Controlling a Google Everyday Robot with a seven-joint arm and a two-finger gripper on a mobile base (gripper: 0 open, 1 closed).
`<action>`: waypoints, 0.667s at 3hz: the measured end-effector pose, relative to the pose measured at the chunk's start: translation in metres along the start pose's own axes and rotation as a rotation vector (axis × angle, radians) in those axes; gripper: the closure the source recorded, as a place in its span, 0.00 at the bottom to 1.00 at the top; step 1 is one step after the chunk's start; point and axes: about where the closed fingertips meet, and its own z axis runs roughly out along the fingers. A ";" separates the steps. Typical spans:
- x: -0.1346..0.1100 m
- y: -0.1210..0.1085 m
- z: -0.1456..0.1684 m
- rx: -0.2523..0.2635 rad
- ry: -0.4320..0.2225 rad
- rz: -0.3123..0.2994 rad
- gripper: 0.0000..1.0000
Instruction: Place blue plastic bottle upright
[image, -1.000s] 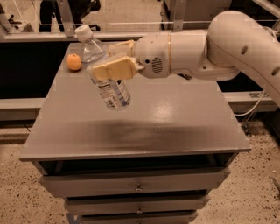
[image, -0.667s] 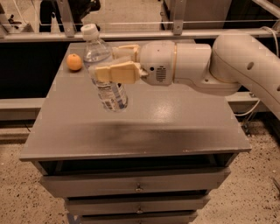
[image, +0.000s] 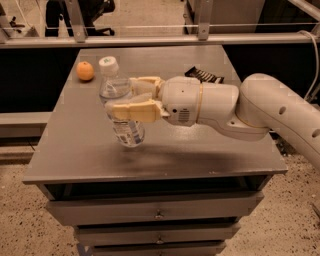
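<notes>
The blue plastic bottle (image: 120, 100) is clear with a white cap at the top and stands nearly upright, leaning slightly left. My gripper (image: 131, 99) is shut on the bottle's middle, one tan finger (image: 131, 110) across its front and the other behind it. The bottle's base hangs just above the grey table top (image: 75, 150), over a dark shadow. The white arm reaches in from the right.
An orange (image: 85, 70) lies at the table's back left. A dark snack packet (image: 205, 76) lies at the back right, behind the arm. Drawers (image: 157, 214) run below the table front. A metal rail (image: 150, 39) runs behind the table.
The bottle has turned closer to upright and come lower toward the table. The arm has dropped with it, uncovering the dark packet at the back right.
</notes>
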 end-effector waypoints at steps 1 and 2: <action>0.008 0.002 0.000 -0.009 -0.004 0.001 1.00; 0.018 0.006 0.001 -0.036 -0.011 -0.011 0.75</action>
